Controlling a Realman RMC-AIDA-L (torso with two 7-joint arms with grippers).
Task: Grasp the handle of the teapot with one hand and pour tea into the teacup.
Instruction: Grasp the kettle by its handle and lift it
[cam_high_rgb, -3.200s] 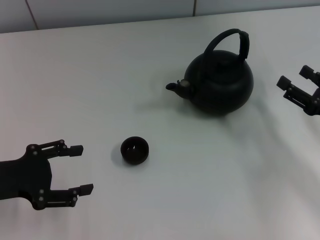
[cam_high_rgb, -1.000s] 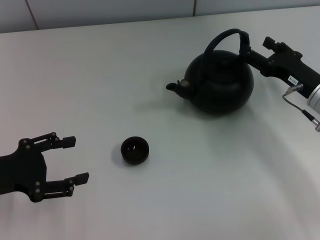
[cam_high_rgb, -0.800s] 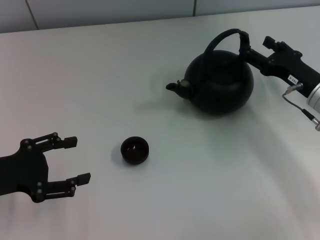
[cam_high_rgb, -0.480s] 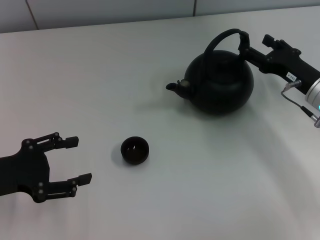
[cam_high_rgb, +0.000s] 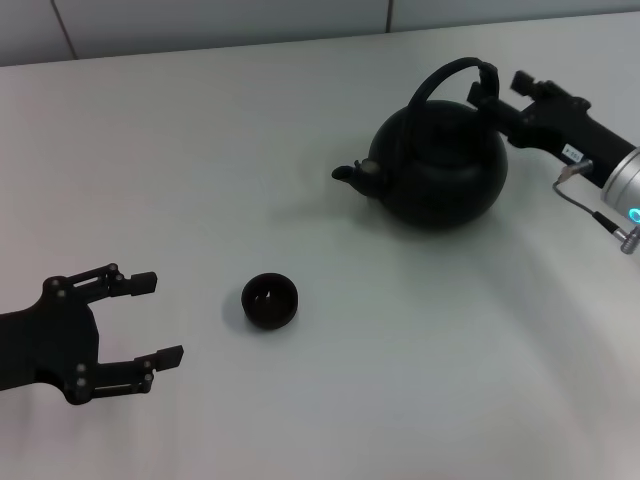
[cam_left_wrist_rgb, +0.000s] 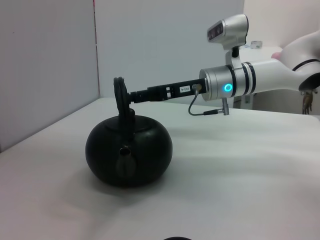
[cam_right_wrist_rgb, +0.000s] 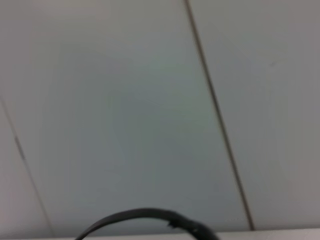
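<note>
Looking down from the head, my right gripper (cam_high_rgb: 487, 92) sits at the thick ribbed side of the handle (cam_high_rgb: 450, 78), up near the top of the arch. Those fingers have not clamped on the hoop yet, though they seem to merge with it. The teapot (cam_high_rgb: 438, 165) hangs below my fingertips, standing on the white table (cam_high_rgb: 200, 160), spout turned to my left; the teacup (cam_high_rgb: 269, 300) lies well apart, nearer to me than the spout. The pot looks rigid and, I judge, heavy for a top hoop, likely to swing, so the ribbed part is the right hold. My left gripper (cam_high_rgb: 150, 325) idles with its fingers spread, holding nothing, just beside the cup on its far side from the pot. It is the one thing near the pouring spot.

From the left wrist, the right gripper (cam_left_wrist_rgb: 131, 95) reaches level to the hoop (cam_left_wrist_rgb: 120, 97) above the pot (cam_left_wrist_rgb: 129, 151); only bare table surrounds it.

From the right wrist, I see just the handle's arc (cam_right_wrist_rgb: 150, 220) against a panelled wall (cam_right_wrist_rgb: 125, 100).
</note>
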